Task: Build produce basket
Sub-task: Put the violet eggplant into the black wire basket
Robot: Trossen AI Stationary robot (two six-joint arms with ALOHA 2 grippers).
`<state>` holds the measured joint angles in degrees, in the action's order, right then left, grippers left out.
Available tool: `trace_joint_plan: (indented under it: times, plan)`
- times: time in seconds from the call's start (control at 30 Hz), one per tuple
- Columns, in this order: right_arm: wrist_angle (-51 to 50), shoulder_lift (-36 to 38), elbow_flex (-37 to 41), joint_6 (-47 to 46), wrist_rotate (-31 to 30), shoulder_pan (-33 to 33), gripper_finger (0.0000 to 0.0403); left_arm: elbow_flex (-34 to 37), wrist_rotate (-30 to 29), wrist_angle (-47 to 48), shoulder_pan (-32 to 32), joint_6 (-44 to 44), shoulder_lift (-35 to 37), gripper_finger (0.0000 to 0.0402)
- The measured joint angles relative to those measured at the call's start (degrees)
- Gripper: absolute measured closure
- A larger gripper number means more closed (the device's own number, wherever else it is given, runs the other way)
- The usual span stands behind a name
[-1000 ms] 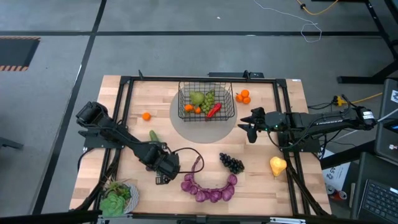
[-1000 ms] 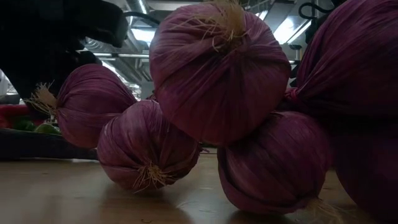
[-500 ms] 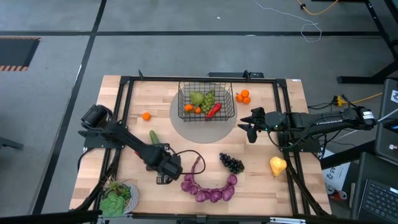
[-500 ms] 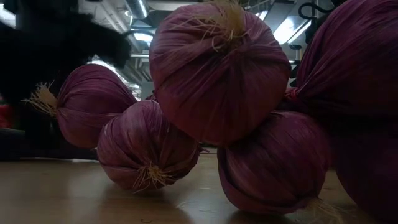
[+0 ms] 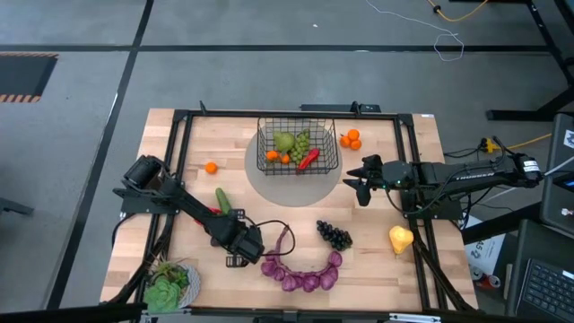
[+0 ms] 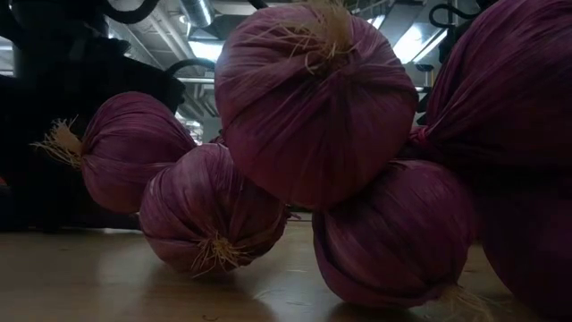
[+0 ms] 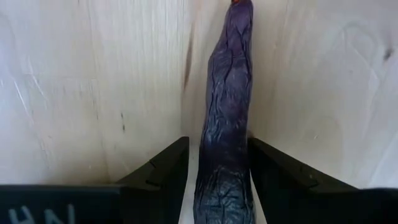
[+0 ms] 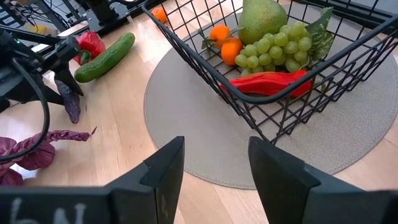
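Note:
The black wire basket (image 5: 262, 144) stands on a round grey mat at the table's far middle and holds a green pear, green grapes, small oranges and a red pepper (image 8: 267, 84). My left gripper (image 5: 244, 244) is near the front left, just left of the string of purple bulbs (image 5: 300, 271), and is part open around a dark purple aubergine (image 7: 227, 124). The aubergine also shows in the right wrist view (image 8: 70, 99). My right gripper (image 5: 359, 190) is open and empty over the mat's right edge, beside the basket. My left gripper has the aubergine between its two fingers (image 7: 165, 168), at the end nearest the wrist (image 7: 224, 186). The fingers point down from above. The aubergine runs on from them. Whether its far tip touches the table (image 8: 73, 112) I cannot tell.
A cucumber (image 5: 221, 197) and a red pepper (image 8: 90, 43) lie just behind my left gripper. Dark grapes (image 5: 334, 235), a yellow pear (image 5: 400, 239), three oranges (image 5: 351, 139), one orange (image 5: 211, 167) and a plate of lettuce (image 5: 169, 287) lie around. Black frame rails edge the table.
My left arm has reached a little farther down, and its gripper has stayed beside the left end of the bulb string. In the low view it now hides the pepper and cucumber behind it.

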<state>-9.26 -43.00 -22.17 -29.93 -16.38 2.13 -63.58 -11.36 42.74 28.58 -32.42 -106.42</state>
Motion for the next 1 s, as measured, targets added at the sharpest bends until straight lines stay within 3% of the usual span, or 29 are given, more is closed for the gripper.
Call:
trace_joint_plan:
  times: [0.17,0.4,0.6,0.7,0.83,1.0]
  plan:
    - [0.00,0.00,0.00,-0.02,0.00,0.00,0.0221,0.05,-0.34,0.00,0.00,-0.36,-0.08,0.0258]
    - [0.02,0.00,0.00,-0.02,-0.01,0.00,0.0221,0.01,-0.61,1.46,0.00,-1.53,1.18,0.0361]
    - [0.07,0.00,0.00,-0.02,-0.02,0.00,0.0221,-5.83,-9.11,12.50,-0.74,1.00,2.34,0.0363]
    - [0.07,0.00,0.00,-0.03,-0.02,0.00,0.0221,-11.33,-17.03,19.68,-1.63,3.44,2.15,0.0363]
    - [0.07,0.00,0.00,-0.04,-0.02,0.00,0.0221,-18.93,-34.97,25.97,-3.43,5.45,2.37,0.0363]
    - [0.06,0.00,0.00,-0.03,-0.02,0.00,0.0221,-27.70,-50.58,25.67,-8.42,9.01,2.37,0.0362]
